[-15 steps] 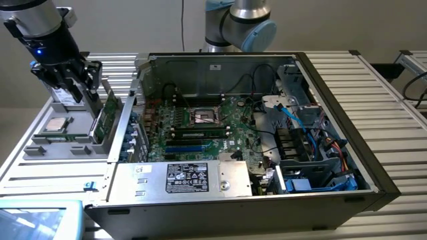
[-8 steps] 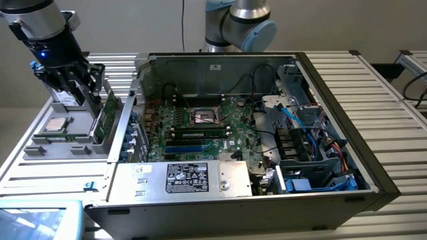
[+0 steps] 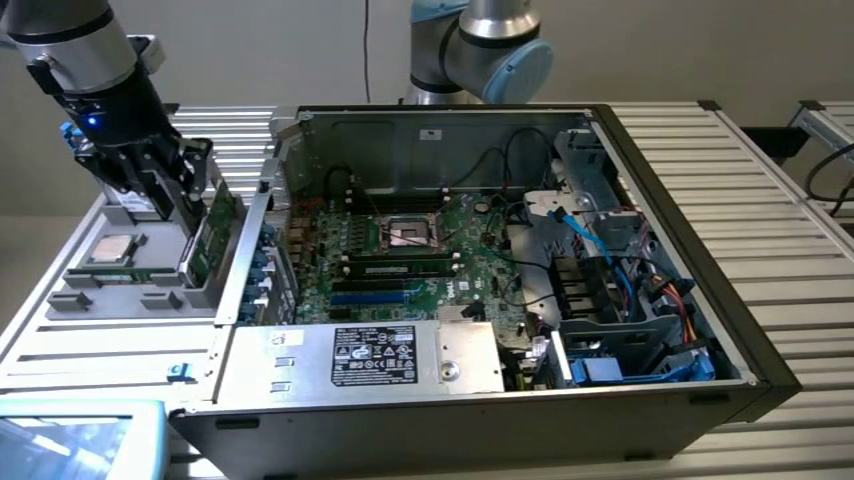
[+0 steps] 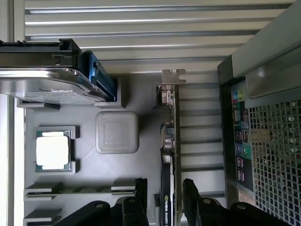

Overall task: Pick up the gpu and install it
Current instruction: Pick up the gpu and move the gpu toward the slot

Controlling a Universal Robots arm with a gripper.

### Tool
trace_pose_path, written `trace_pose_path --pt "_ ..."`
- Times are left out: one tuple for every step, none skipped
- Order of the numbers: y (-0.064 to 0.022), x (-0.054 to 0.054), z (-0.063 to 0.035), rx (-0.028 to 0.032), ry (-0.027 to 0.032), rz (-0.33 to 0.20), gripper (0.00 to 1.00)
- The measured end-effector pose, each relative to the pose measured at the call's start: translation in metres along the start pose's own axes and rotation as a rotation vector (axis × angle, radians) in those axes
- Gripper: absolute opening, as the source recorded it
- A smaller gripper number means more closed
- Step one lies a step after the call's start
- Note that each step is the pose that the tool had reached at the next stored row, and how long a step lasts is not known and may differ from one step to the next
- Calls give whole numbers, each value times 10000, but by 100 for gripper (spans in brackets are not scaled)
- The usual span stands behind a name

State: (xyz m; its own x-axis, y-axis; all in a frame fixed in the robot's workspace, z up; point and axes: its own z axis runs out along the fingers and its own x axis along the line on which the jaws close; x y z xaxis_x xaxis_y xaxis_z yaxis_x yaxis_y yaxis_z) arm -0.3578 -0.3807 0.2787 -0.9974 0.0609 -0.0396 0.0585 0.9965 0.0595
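1. Wrist view: the gpu (image 4: 170,155) stands on its long edge in a slot of a grey tray (image 4: 141,99). Its silver bracket (image 4: 173,77) is at the end farther from the camera.
2. The jaws are open and hold nothing. One black finger sits on each side of the card's near end. There is a clear gap on the dark-face side, while the other finger is just beside the card, and I cannot tell whether it touches.
3. In the exterior view the gpu (image 3: 218,228) is upright at the tray's (image 3: 94,295) edge nearest the computer case (image 3: 667,190), on the exterior view's left of that case. The arm's wrist (image 3: 100,70) hangs directly over it with the jaws lowered around the card's top.
4. Also in the tray are a processor chip (image 4: 52,149) (image 3: 114,248) lying flat in its own recess, a square grey pad (image 4: 116,132) between the chip and the card, and a silver boxy drive (image 4: 47,87) with a blue part (image 4: 96,70) at one end.
5. The case lies open on its side, showing the green motherboard (image 3: 400,250), blue cables (image 3: 581,225) and a labelled power supply (image 3: 387,355).
6. Tray and case both rest on a slatted metal counter (image 3: 787,170) (image 4: 141,28).
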Motion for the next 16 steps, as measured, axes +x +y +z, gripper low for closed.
trace_pose_path --pt "-1 1 18 -1 -2 1 44" --pt "-2 1 36 0 -2 1 44" --pt "-3 2 54 0 -4 1 44" --pt "-4 3 72 -1 -5 1 44" --pt "-5 4 90 0 -5 1 44" --pt "-6 4 109 -1 -7 1 44" --pt "-7 5 127 -2 -10 0 44" --pt "-8 6 145 -4 -12 1 44" --pt "-10 6 164 -4 -13 1 44" --pt "-10 7 181 -6 -14 1 44" --pt "-11 7 199 -8 -15 2 44" --pt "-12 4 218 -10 -16 3 44" --pt "-12 -10 236 -12 -16 2 44" --pt "-12 -29 255 -12 -16 2 44" --pt "-12 -49 274 -12 -16 1 44" --pt "-13 -62 294 -14 -18 1 44"
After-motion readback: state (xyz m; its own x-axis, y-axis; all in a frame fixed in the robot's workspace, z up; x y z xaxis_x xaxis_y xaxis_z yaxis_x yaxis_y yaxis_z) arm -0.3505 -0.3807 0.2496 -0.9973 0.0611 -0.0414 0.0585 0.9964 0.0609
